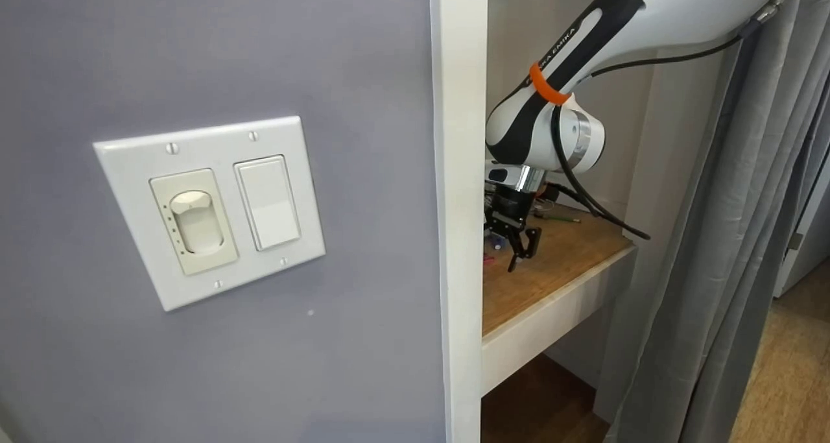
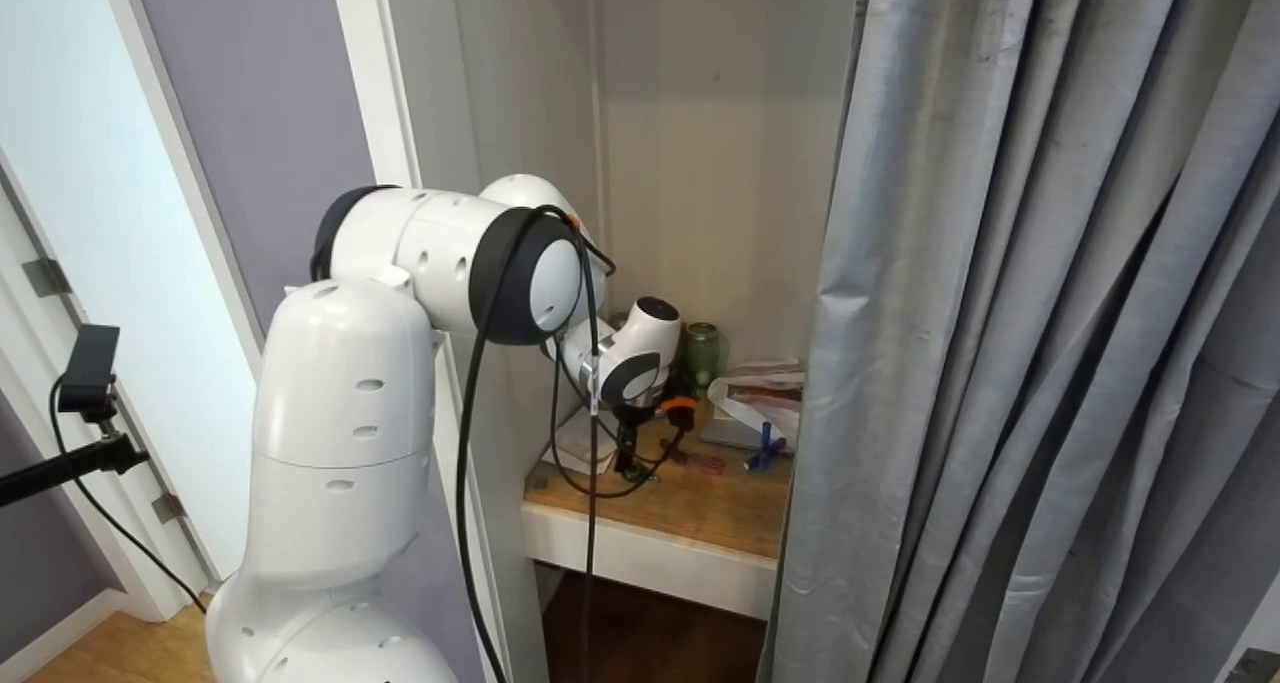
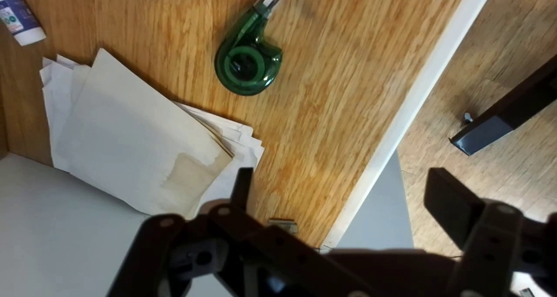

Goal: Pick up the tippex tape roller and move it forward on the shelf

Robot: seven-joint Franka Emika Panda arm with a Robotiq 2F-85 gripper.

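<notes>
Wrist view: green tape roller (image 3: 237,77) lying on shelf (image 3: 339,71), back from front edge (image 3: 407,114); papers (image 3: 130,127) on shelf; gripper (image 3: 340,186) above shelf, fingers (image 3: 452,203) wide apart.

Gray curtain (image 2: 920,363), green jar (image 2: 702,355), paper stack (image 3: 135,131).

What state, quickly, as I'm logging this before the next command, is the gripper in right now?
Gripper: open, holding nothing; the green tape roller lies on the shelf.
</notes>
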